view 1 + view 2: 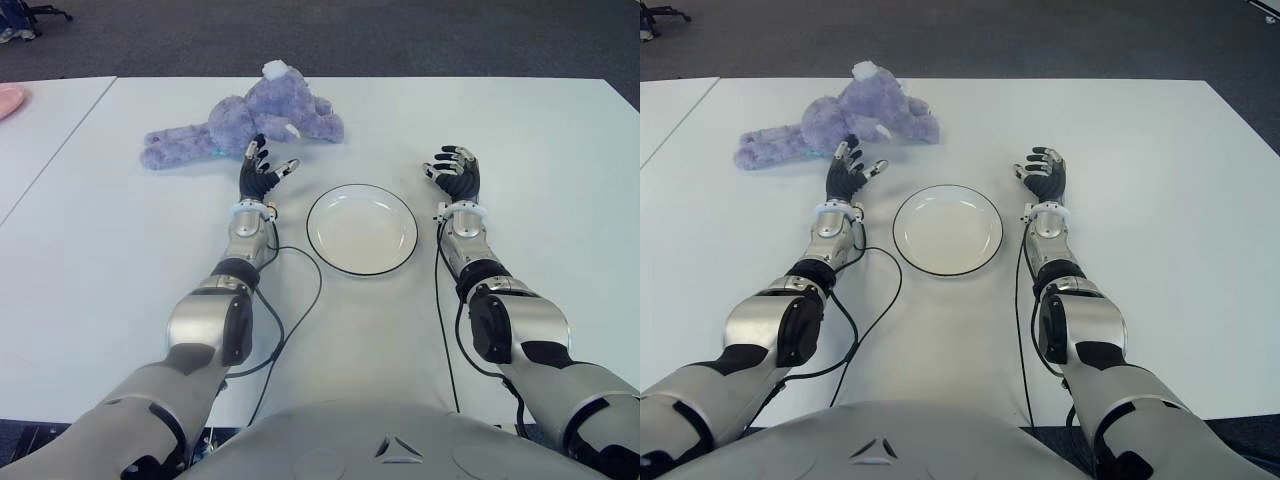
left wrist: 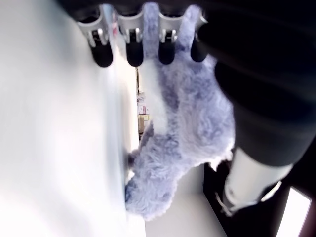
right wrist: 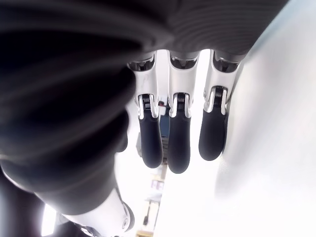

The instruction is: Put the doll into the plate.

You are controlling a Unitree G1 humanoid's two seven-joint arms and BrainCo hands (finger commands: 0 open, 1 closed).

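Note:
A purple plush doll (image 1: 245, 125) lies stretched out on the white table (image 1: 520, 140), beyond and left of the plate. The white plate (image 1: 361, 228) with a dark rim sits between my two hands and holds nothing. My left hand (image 1: 265, 170) is open just in front of the doll, fingers spread toward it and holding nothing. In the left wrist view the doll (image 2: 185, 133) fills the space right past the fingertips (image 2: 134, 55). Right of the plate, my right hand (image 1: 453, 170) shows with its fingers relaxed and nothing in them.
Black cables (image 1: 300, 300) run from both wrists back along the table toward me. A second table (image 1: 40, 130) adjoins on the left, with a pink object (image 1: 8, 100) at its far edge. Dark floor lies beyond the table.

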